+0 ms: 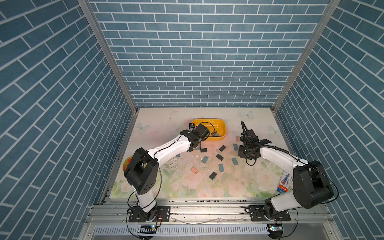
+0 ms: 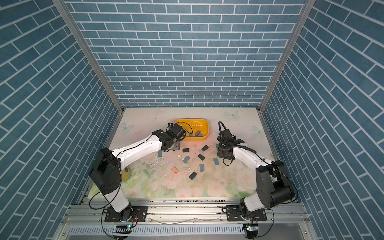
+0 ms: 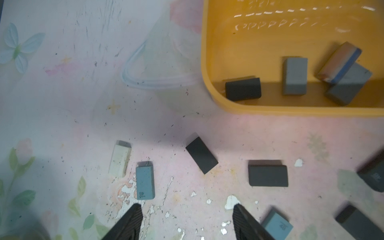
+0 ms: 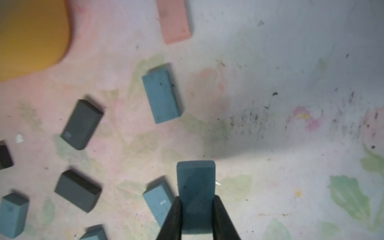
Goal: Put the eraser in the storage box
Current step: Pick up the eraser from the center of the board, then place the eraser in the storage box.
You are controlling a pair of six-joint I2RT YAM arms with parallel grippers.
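Observation:
The yellow storage box (image 1: pixel 220 122) stands at the back of the floral mat, and several erasers lie in it, among them a black one (image 3: pixel 243 89) and a grey one (image 3: pixel 295 76). My right gripper (image 4: pixel 197 198) is shut on a blue eraser (image 4: pixel 195 176), held above the mat to the right of the box (image 4: pixel 31 37). In both top views this eraser is hidden by the arm. Just in front of the box's left end, my left gripper (image 3: pixel 186 205) is open over the mat with nothing between its fingers. A black eraser (image 3: pixel 201 153) and a blue one (image 3: pixel 145 182) lie close ahead of it.
Several loose blue, black and pink erasers (image 1: pixel 220 156) lie scattered across the middle of the mat. A round yellow cup of pens (image 1: pixel 127 164) stands at the left edge behind the left arm. A small packet (image 1: pixel 283 182) lies at the front right.

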